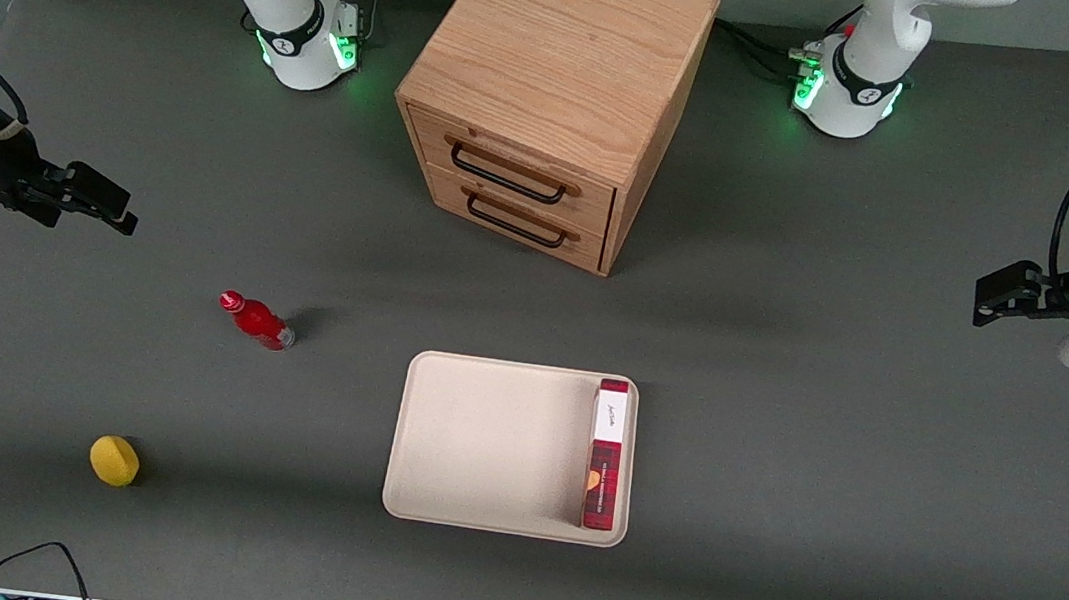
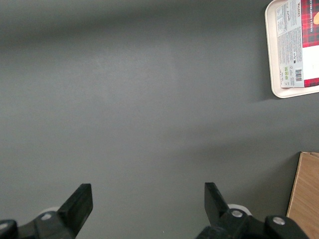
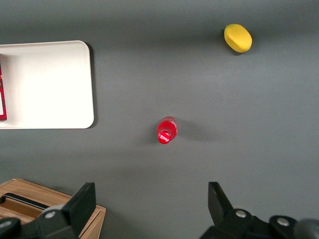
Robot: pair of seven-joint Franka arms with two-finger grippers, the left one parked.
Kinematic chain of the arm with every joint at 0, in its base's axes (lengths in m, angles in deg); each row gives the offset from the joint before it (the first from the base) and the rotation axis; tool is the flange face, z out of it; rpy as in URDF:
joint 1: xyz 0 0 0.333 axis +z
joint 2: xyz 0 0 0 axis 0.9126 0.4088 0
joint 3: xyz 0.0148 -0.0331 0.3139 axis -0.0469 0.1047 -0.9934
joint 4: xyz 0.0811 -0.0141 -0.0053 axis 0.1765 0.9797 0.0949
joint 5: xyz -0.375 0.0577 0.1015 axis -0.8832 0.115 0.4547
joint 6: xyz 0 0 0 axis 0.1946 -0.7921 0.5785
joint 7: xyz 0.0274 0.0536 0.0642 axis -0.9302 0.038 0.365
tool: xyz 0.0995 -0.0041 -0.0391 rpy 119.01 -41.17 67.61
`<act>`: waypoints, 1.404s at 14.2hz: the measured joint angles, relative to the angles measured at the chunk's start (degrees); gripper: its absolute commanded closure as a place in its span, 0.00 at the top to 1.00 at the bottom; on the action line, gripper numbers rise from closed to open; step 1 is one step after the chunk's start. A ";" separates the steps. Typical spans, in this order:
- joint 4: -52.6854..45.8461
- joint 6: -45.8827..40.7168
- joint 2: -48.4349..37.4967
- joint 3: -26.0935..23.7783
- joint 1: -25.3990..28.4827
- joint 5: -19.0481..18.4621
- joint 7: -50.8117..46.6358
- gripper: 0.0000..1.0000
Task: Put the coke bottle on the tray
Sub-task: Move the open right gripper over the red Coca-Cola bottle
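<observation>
The dark grey table carries everything. Largest on it is the wooden two-drawer cabinet, standing farthest from the front camera, its drawer fronts and black handles facing that camera. Nearer the camera, in front of the cabinet, lies the cream-beige tray, flat, with a low rim. A long red plaid box lies in it along the edge toward the parked arm's end; the rest of the tray floor is bare.

The end effector of the right arm hangs above the table at the working arm's end, well apart from everything. In its wrist view the two black fingers stand wide apart with nothing between them, so it is open and empty.

The coke bottle stands upright on the table, between the end effector and the tray, clear of both and not touching anything; the wrist view looks down on its red cap. Smallest is a yellow lemon-like object, nearer the front camera than the bottle and well apart from it.

The task seems at its very start: the approach to the bottle is not yet made. The next move likely calls for bringing the open fingers over the bottle, lowering them around its narrow body and closing gently, since so slim an upright thing could tip. Then it should go onto the bare part of the tray, away from the box.
</observation>
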 measured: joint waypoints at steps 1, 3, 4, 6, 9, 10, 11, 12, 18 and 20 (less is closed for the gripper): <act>0.00 0.00 0.03 0.00 0.00 0.00 0.00 1.00; -0.08 0.06 0.04 0.01 -0.02 0.00 -0.02 1.00; -0.26 0.06 0.03 0.01 -0.03 -0.01 -0.04 1.00; -0.43 0.00 0.08 0.01 -0.06 -0.01 -0.05 1.00; -0.50 -0.02 0.60 0.02 -0.20 -0.01 -0.06 1.00; -0.55 -0.03 0.96 0.02 -0.25 -0.01 -0.09 1.00; -0.62 -0.03 1.36 0.02 -0.27 -0.01 -0.11 1.00; -0.73 -0.05 1.83 0.01 -0.26 -0.01 -0.11 1.00; 2.36 0.58 3.64 -0.12 -0.25 -0.01 -0.11 1.00; 7.66 6.57 2.92 -0.28 -0.25 -0.02 -0.11 1.00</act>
